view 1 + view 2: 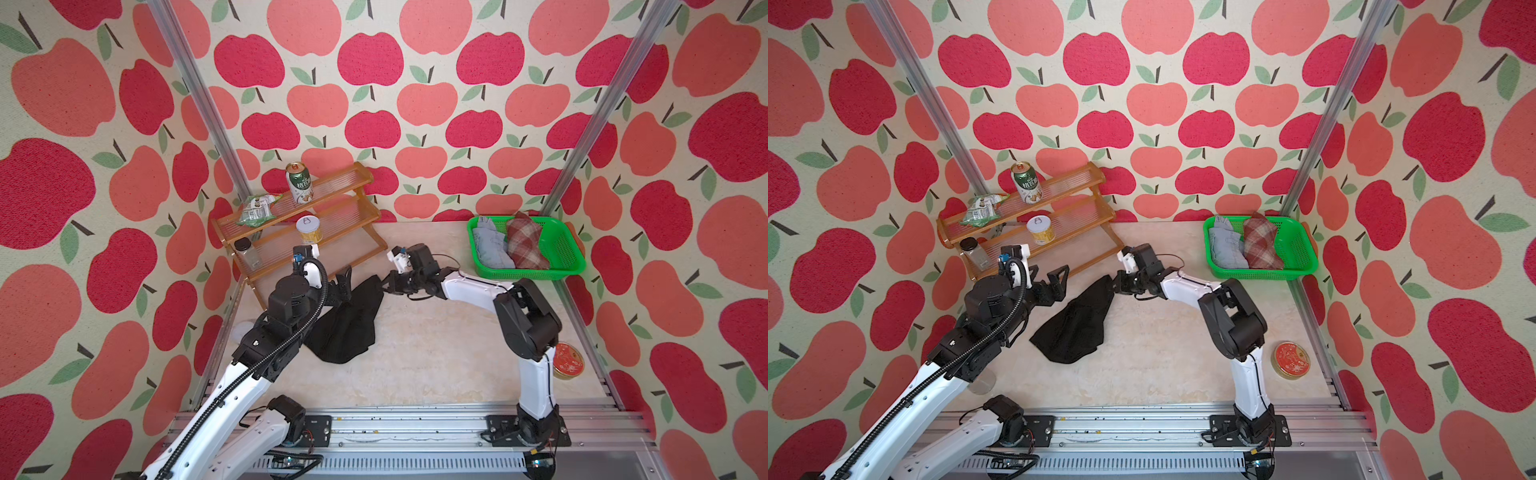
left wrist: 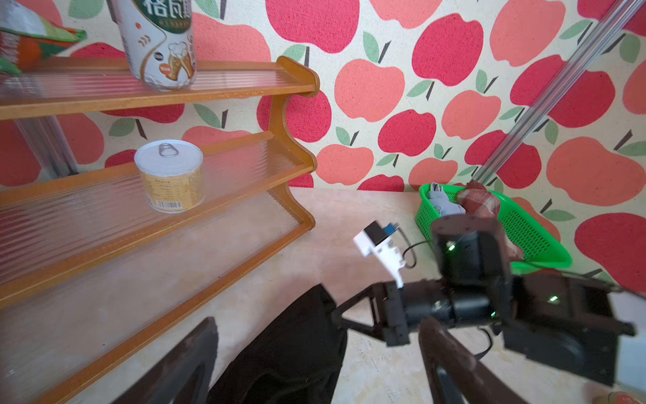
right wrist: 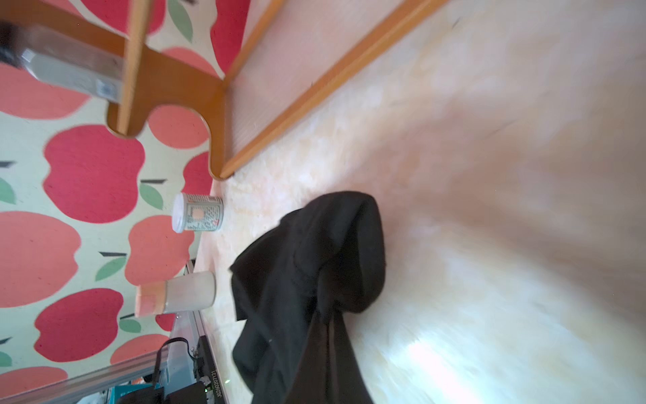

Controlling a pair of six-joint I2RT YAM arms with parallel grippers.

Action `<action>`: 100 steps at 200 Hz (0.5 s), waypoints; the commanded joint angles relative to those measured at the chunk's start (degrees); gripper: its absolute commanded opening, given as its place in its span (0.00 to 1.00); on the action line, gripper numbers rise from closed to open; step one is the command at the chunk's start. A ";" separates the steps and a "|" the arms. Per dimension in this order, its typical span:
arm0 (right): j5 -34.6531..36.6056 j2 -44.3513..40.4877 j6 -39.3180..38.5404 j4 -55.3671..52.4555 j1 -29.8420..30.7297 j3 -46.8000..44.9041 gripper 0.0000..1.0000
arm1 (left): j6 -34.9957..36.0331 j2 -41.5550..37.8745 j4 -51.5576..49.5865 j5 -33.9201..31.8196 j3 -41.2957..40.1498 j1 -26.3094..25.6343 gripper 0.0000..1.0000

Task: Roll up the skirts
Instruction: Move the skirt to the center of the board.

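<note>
Black skirt [image 1: 1075, 322] lies crumpled before the wooden rack [image 1: 1059, 216], one corner clenched by the right gripper [image 1: 1115, 286]; the left gripper [image 1: 1054, 286] hangs spread, empty. Spreading looks under way; rolling needs flat cloth first.

White arm [image 1: 469, 286] shells, black joints, black ribbed cable conduit [image 1: 232, 374]

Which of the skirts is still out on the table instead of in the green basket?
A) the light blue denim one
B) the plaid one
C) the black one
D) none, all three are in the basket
C: the black skirt lies crumpled on the table, one corner pinched by the right gripper, while the denim skirt and the plaid skirt sit side by side in the green basket.
</note>
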 commanded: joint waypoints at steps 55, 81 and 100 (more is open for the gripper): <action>2.32 -14.77 -12.83 -16.95 -17.08 -20.95 0.40 | -1.29 19.35 7.49 7.55 -1.55 -3.52 0.88; 5.33 -20.66 -12.07 -14.86 -21.29 -27.31 0.64 | -1.59 23.22 8.08 7.54 -2.68 -2.45 0.87; 5.39 -23.89 -13.30 -14.41 -21.81 -28.02 0.69 | -4.10 25.13 9.88 10.43 -4.61 0.41 0.85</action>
